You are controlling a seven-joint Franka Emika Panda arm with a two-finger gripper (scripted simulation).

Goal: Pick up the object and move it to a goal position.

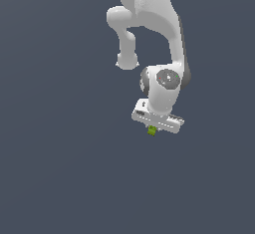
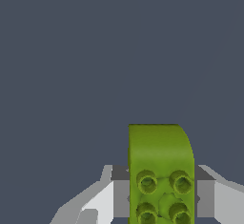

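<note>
The object is a small yellow-green block (image 1: 152, 130) with round studs on its face. In the exterior view it pokes out just below the white gripper (image 1: 155, 126), which hangs from the white arm near the middle of the picture. In the wrist view the block (image 2: 160, 170) fills the space between the two grey fingers (image 2: 120, 197), which press on its sides. The gripper (image 2: 162, 197) is shut on the block. The fingertips are mostly hidden in the exterior view.
A plain dark grey-blue surface (image 1: 60, 168) lies all around and below the gripper. The white arm (image 1: 149, 9) reaches down from the top of the exterior view. No other object shows in either view.
</note>
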